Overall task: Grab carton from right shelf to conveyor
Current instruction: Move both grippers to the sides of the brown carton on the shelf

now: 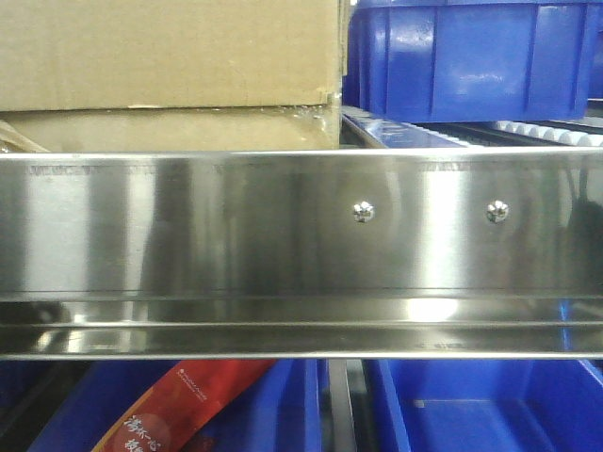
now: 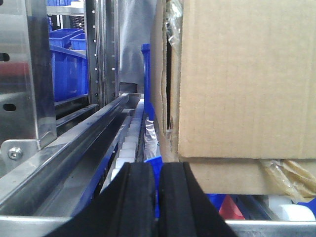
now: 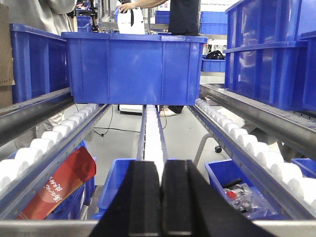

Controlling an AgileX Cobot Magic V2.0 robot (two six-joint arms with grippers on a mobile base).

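Bright steel racking fills our front view, where the right shelf (image 1: 283, 325) shows its mirror-shiny rail (image 1: 236, 226) across the full width, with two round screw heads (image 1: 363, 212) right of the middle. At the shelf's left end, just behind the rail's top edge, sits the carton (image 1: 170, 56), plain brown cardboard. To its right, past a narrow gap, a blue bin (image 1: 471, 56) stands on white rollers (image 1: 546, 132). Under the rail we see a red packet (image 1: 188, 400) lying among lower bins. From the left wrist we see steel uprights and a roller track (image 2: 129, 140) on the left. The carton's side fills the right, and crumpled yellowish tape (image 2: 291, 175) hangs at its lower right edge. The left hand (image 2: 157, 170) sits low before the carton's near corner, its black pads pressed together, clenched on nothing; we cannot tell whether it touches the cardboard. From the right wrist, the right hand (image 3: 161, 168) is likewise clenched and empty, pointing along a lane between two roller tracks (image 3: 54, 138). A blue bin (image 3: 133, 64) rests across that lane, with stacked bins (image 3: 266, 49) at the right edge.
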